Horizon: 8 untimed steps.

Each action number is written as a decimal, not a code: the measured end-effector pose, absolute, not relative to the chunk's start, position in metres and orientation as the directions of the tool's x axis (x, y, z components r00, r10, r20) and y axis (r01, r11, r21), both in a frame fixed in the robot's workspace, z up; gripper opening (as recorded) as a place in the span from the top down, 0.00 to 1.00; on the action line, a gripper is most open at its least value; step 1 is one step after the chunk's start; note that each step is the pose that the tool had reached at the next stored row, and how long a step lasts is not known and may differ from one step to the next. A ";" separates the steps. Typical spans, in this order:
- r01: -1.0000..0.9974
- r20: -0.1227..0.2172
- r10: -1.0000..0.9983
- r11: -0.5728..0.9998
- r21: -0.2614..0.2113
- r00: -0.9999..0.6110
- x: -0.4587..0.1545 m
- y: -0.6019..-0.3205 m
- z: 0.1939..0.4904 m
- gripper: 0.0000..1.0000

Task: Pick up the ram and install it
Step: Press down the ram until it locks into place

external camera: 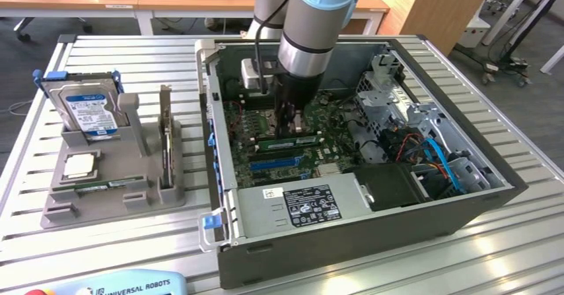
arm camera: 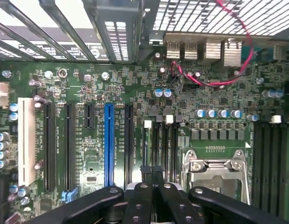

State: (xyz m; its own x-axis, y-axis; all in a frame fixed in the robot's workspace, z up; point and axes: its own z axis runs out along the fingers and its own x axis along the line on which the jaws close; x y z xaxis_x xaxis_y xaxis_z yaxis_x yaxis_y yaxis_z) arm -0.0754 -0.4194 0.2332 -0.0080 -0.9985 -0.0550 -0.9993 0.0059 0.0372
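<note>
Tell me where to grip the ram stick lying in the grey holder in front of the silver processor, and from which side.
Take the ram at mid-length, pinching across its two long sides, coming straight down from above. It lies lengthwise in a slot of the grey holder, whose walls seem to block its ends, leaving the top open.

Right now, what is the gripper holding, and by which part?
Cannot tell: the gripper sits low over the motherboard with a ram stick right at its tip, but the contact is hidden.
</note>
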 end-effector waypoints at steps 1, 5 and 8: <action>-0.999 -0.055 -0.998 0.006 0.037 -0.008 -0.075 -0.419 0.236 0.90; -0.999 -0.055 -0.998 0.006 0.037 -0.008 -0.075 -0.419 0.248 0.90; -0.999 -0.055 -0.998 0.006 0.037 -0.008 -0.075 -0.419 0.257 0.90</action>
